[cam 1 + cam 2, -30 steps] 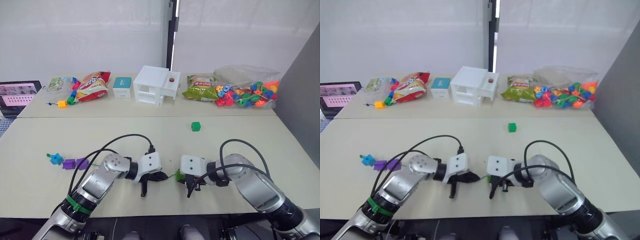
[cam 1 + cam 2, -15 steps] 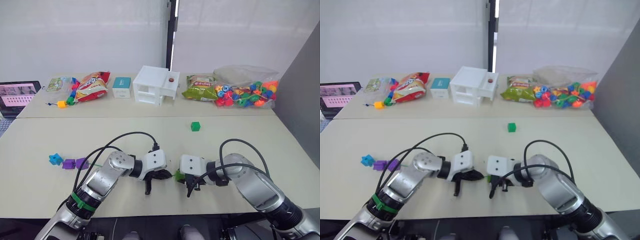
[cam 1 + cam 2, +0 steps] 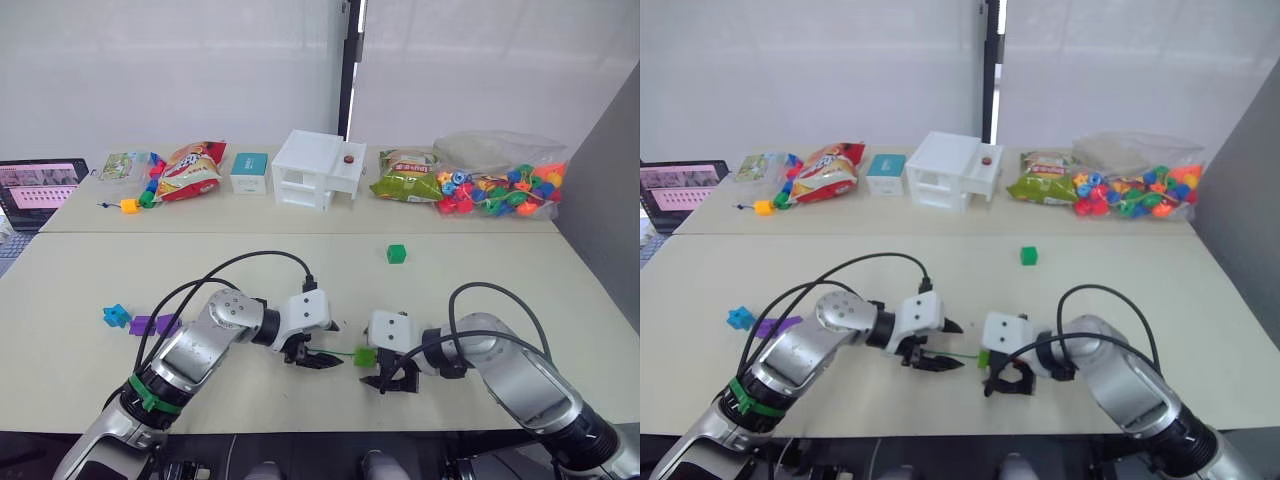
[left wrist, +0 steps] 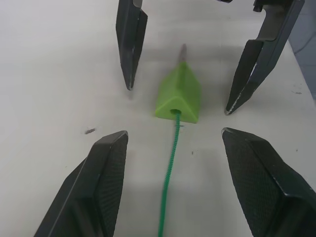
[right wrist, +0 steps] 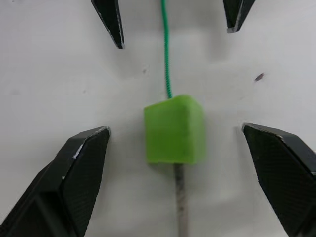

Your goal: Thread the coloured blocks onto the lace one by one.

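1. Now both grippers have let go: the left gripper (image 4: 175, 148) and right gripper (image 5: 177, 148) stand spread, where they earlier pinched together.
2. A green block (image 4: 178, 94) lies on the table (image 3: 300, 270) between them, threaded on the lace (image 4: 170, 168), pale tip poking through.

My arms (image 3: 205, 345) are silver metal — white wrist blocks (image 3: 308, 311), black cables (image 3: 245, 265) looping over, green band (image 3: 143, 394) on left forearm — black pointed fingers (image 4: 131, 39).

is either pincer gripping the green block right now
No, the small green plastic block lies free on the thin green lace between both open pincers.
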